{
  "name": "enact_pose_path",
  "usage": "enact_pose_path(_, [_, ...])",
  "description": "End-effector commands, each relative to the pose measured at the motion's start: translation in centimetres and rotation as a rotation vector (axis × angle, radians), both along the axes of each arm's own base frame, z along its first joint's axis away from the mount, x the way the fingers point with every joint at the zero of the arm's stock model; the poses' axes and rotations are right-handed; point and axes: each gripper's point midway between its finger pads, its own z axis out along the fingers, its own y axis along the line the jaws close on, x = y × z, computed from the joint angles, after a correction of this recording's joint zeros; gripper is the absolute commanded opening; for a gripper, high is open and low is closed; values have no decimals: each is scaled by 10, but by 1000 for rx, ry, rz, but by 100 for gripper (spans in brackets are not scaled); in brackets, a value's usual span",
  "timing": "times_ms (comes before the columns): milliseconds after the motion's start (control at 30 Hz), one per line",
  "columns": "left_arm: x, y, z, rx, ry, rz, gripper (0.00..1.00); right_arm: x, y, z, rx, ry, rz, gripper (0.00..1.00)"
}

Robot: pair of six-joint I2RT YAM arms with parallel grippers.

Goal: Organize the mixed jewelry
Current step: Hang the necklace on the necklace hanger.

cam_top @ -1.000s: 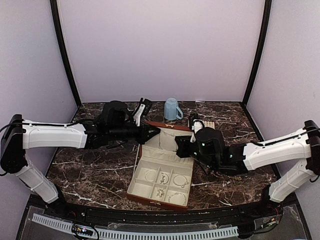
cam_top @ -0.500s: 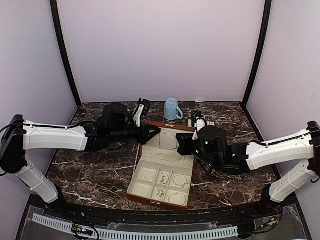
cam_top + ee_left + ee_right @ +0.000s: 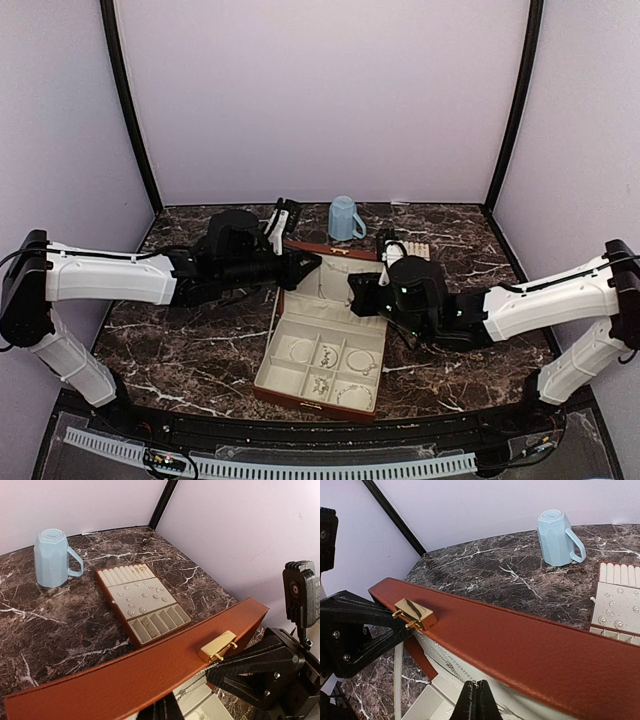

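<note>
Spanning the work area, a dark white-veined marble table (image 3: pixel 190 340) carries every item. The white-and-black left arm (image 3: pixel 110 275) and right arm (image 3: pixel 540 305) reach inward to its centre.

A reddish-brown box with cream lining (image 3: pixel 310 322) sits open at mid-table. Its lid (image 3: pixel 125 680) stands raised at the far edge, with a gold clasp (image 3: pixel 218 646) on the rim.

The left gripper (image 3: pixel 165 711) and right gripper (image 3: pixel 474 700) are both just beside that lid, each pinched fully together. Whether either traps a fine chain cannot be determined.

A flat cream slotted tray (image 3: pixel 142 602) lies beyond the lid. A pale blue faceted mug (image 3: pixel 344 218) stands upside down to its left.

Tiny silvery jewelry pieces (image 3: pixel 328 355) rest in the box's near compartments. Small pale studs (image 3: pixel 145 595) dot the tray.
</note>
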Motion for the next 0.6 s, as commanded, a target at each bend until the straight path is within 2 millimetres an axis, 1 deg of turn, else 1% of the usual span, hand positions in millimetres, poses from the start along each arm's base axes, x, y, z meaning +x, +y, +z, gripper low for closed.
enact_pose_path(0, [-1, 1, -6, 20, 16, 15, 0, 0, 11, 14, 53, -14, 13, 0])
enact_pose_path(233, [-2, -3, -3, 8, 7, 6, 0, 1, 7, 21, 69, -25, 4, 0])
enact_pose_path(333, [-1, -2, 6, -18, -14, 21, 0, 0, 3, 28, 103, -35, -3, 0])
enact_pose_path(400, [-2, 0, 9, -35, -16, 31, 0, -1, 1, 33, 128, -44, -7, 0])
enact_pose_path(433, [1, 2, 11, -47, -19, 59, 0, -1, 1, 35, 137, -47, -8, 0])
enact_pose_path(567, [-1, 1, 9, -83, 0, 87, 0, 0, 4, 37, 141, -56, -6, 0])
